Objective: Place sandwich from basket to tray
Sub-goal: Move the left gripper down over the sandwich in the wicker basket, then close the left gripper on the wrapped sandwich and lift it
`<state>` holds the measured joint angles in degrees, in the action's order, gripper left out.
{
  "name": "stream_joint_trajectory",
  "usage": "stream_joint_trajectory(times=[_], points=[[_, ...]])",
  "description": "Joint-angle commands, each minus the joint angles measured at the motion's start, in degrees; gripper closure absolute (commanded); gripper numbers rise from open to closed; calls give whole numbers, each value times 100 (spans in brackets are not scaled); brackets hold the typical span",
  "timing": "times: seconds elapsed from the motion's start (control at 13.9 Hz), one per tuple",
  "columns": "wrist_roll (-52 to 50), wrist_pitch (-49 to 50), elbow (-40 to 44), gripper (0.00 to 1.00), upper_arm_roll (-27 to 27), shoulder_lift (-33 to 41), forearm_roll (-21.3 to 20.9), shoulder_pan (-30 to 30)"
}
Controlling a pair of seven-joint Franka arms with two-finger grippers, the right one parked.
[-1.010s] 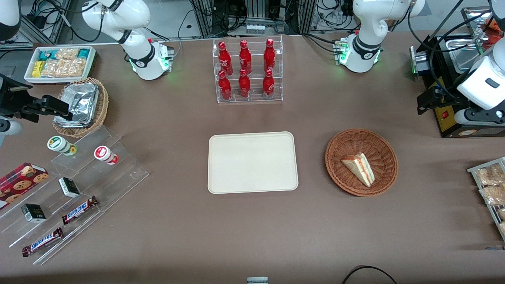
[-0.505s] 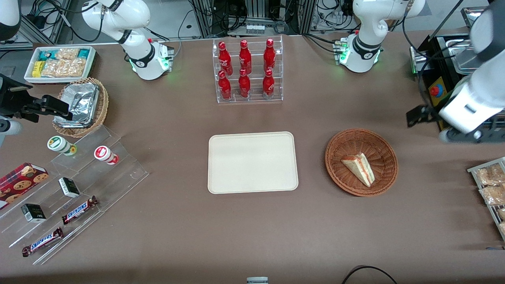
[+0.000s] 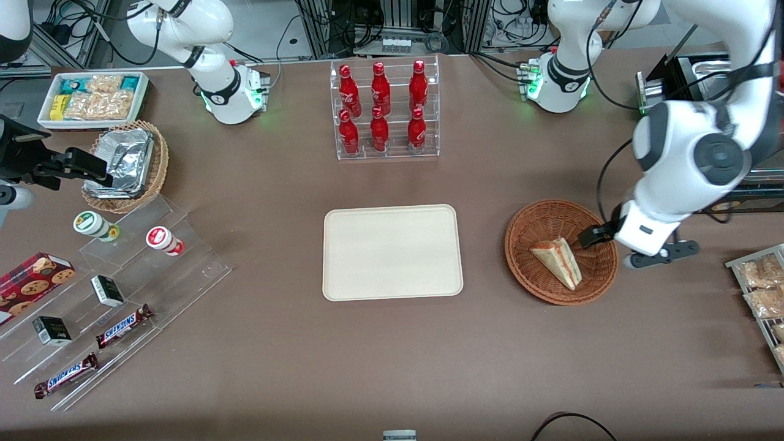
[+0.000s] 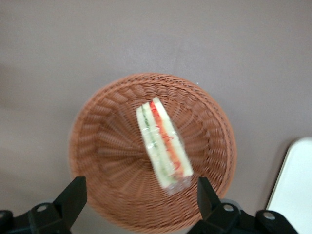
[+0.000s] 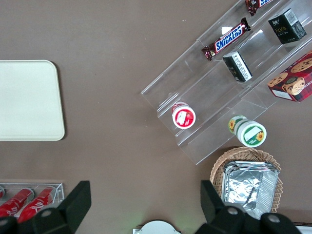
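Observation:
The sandwich point(image 3: 557, 260), a white wedge with red and green filling, lies in the round reddish-brown basket point(image 3: 533, 214). My left gripper point(image 3: 628, 245) hangs above the basket's rim on the side toward the working arm's end of the table. In the left wrist view the gripper point(image 4: 139, 197) is open, its two black fingers point(image 4: 73, 195) spread wide over the basket point(image 4: 102, 136), with the sandwich point(image 4: 163, 144) below and nothing between them. The cream tray point(image 3: 392, 252) lies flat beside the basket, toward the parked arm's end, and its corner point(image 4: 297, 185) shows in the wrist view.
A clear rack of red bottles point(image 3: 383, 110) stands farther from the front camera than the tray. An acrylic step stand with snacks point(image 3: 110, 294), a foil-filled wicker basket point(image 3: 125, 165) and a white snack bin point(image 3: 92, 98) sit toward the parked arm's end. A rack of packets point(image 3: 762, 288) lies beyond the working arm.
The left arm has swung in from the table's end and come down, so its gripper now hangs over the basket's rim. The sandwich, basket and tray have not moved.

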<state>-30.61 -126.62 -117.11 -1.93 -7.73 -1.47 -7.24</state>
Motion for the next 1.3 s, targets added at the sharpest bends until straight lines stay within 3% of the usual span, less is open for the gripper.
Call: stream_joint_trajectory(times=[0.0, 0.29, 0.65, 0.72, 0.79, 0.87, 1.01, 1.23], points=[[-1312, -1227, -906, 0, 17, 167, -64, -216], [-2010, -1847, -1173, 0, 17, -245, -64, -349], [-2002, -2472, -1165, 3, 17, -782, -73, -349], [-1984, -2472, -1165, 33, 17, -800, -99, -357], [-1958, -2429, -1156, 93, 17, -774, -99, -349], [-1932, -2376, -1138, 100, 26, -713, -99, -331], [-1931, -1930, -998, 100, 35, -538, -134, -349], [-1905, -518, -429, 100, 17, -72, -406, -349]])
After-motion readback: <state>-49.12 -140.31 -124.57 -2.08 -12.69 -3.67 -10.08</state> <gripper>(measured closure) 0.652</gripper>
